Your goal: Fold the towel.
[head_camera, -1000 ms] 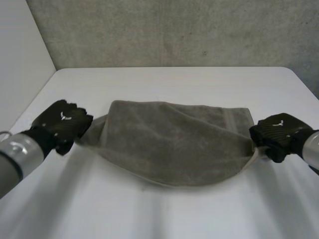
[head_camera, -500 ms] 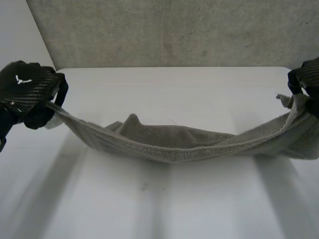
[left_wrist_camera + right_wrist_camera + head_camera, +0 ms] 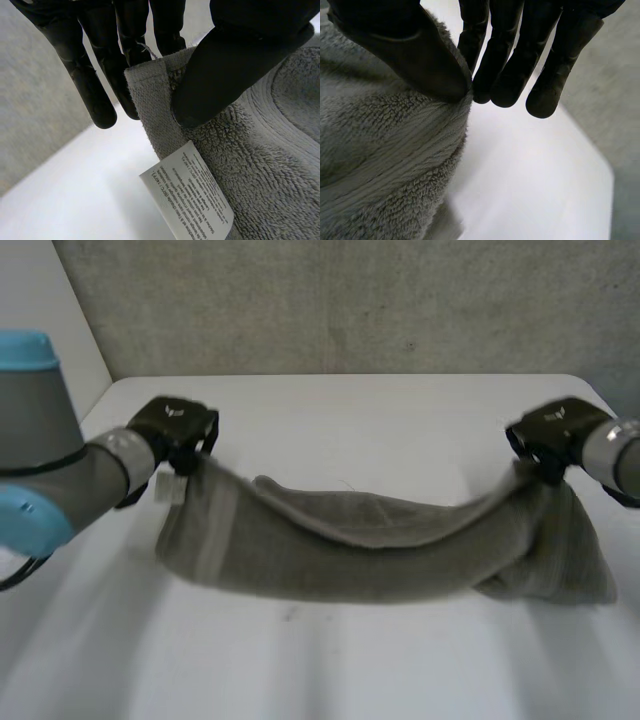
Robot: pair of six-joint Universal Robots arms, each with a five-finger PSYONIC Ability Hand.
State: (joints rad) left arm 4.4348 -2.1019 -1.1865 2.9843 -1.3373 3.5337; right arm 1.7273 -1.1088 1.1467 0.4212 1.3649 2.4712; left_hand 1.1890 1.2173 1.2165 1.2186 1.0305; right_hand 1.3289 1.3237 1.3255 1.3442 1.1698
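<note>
A smooth white worktop (image 3: 380,410) with rounded far corners is backed by a rough grey concrete wall (image 3: 350,300). A plain pale panel (image 3: 30,290) is seen at its left.

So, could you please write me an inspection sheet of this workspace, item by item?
Surface: white table, carries only the towel.
Job's things: grey towel, held up at both ends, middle sagging onto the table; white label near one held corner.
Clutter: nothing seen.
Hands: left hand pinches a towel corner; right hand pinches the opposite end.
Cables: a black cable by the left arm.
Surroundings: grey wall behind the table.
</note>
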